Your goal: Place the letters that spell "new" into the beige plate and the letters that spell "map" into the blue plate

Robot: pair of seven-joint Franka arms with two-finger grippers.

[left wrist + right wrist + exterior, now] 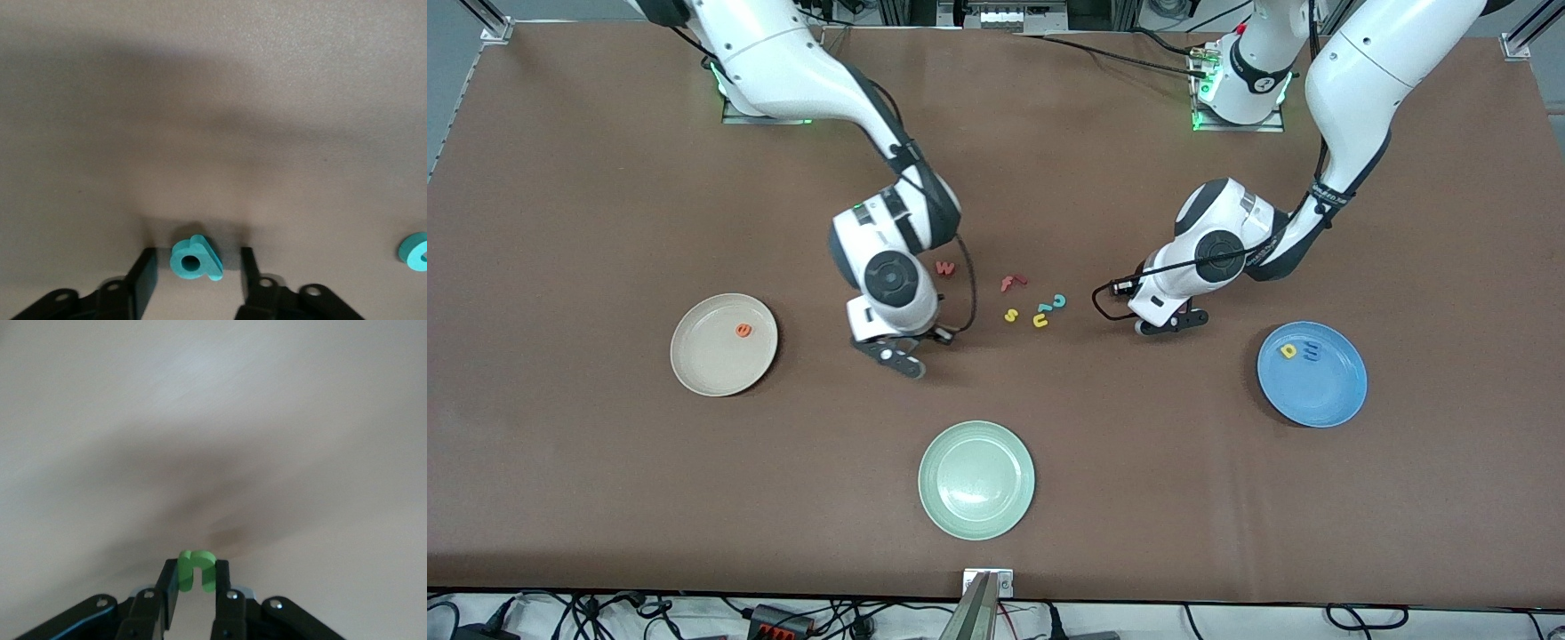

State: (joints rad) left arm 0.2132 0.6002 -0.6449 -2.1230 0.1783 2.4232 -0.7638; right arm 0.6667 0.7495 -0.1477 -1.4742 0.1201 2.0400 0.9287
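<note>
Nearest the front edge of the brown table [605, 498] sits a round pale green plate [976, 480], with nothing in it.

Farther in, toward the right arm's end, the round cream-beige plate [723, 344] carries the small orange foam "e" [743, 331]. Toward the left arm's end, the round mid-blue plate [1312, 373] holds the yellow foam "p" [1288, 350] and the blue foam "m" [1311, 353], side by side.

Between the plates, the right gripper [197, 583] hangs over bare table, its fingers pinched tight on the green foam "n" [197, 571]. The left gripper [198, 267] is down at the table, fingers set apart on either side of the teal foam "a" [195, 259]; gaps show on both sides, so it has no hold of it.

Mid-table lies a loose cluster: a yellow foam "s" [1011, 315], a yellow foam "u" [1040, 320], a teal foam "c" [1059, 301] and a red foam "f" [1012, 283]. The pinkish-red foam "w" [945, 267] lies just beside the right arm's wrist.
</note>
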